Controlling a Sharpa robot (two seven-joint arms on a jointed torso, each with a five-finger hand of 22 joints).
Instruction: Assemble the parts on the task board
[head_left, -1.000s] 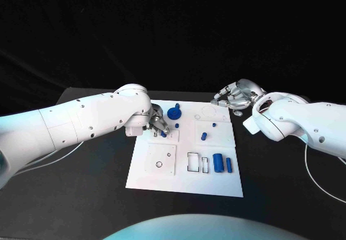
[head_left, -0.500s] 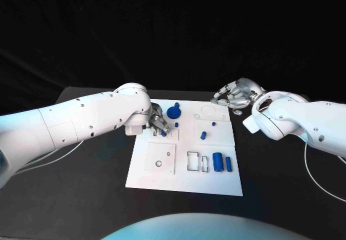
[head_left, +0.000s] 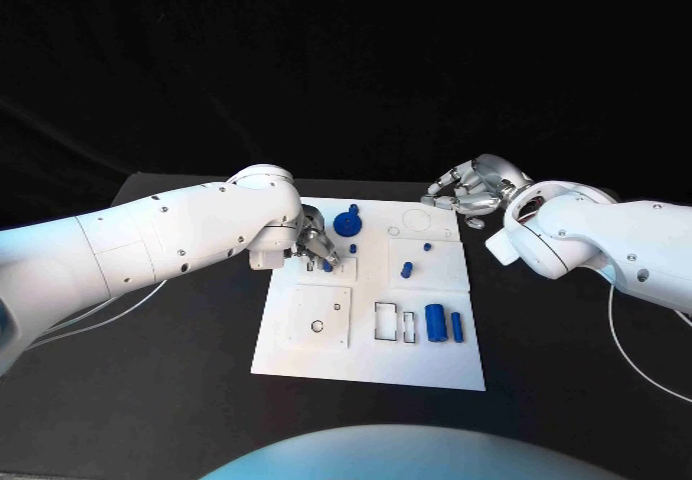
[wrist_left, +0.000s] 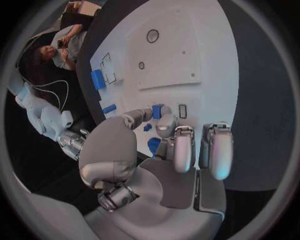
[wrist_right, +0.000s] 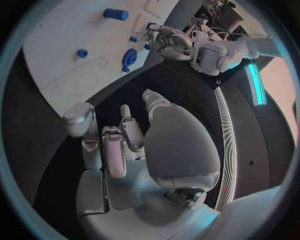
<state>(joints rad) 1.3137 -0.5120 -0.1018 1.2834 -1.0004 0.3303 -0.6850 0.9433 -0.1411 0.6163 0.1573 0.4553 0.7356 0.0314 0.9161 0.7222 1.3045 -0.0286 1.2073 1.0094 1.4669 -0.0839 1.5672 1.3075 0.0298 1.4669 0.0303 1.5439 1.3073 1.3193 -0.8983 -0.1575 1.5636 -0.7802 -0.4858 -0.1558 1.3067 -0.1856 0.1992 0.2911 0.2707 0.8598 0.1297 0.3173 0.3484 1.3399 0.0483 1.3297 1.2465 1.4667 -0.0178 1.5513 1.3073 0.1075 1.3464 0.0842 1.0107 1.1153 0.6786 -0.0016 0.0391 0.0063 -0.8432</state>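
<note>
From the head, the left hand (head_left: 316, 247) is low over the task board (head_left: 371, 345), its fingers pinching a small blue part (head_left: 329, 266) near the board's left edge. It should go down slowly and straight (no tilting). Little has changed since before. From the left wrist, the fingers (wrist_left: 165, 122) clamp that part. From the right wrist, the right hand (wrist_right: 134, 142) hangs over the worktop (wrist_right: 37, 165), fingers apart, holding nothing.

White arms (head_left: 159, 235), silver hands (head_left: 469, 190).
</note>
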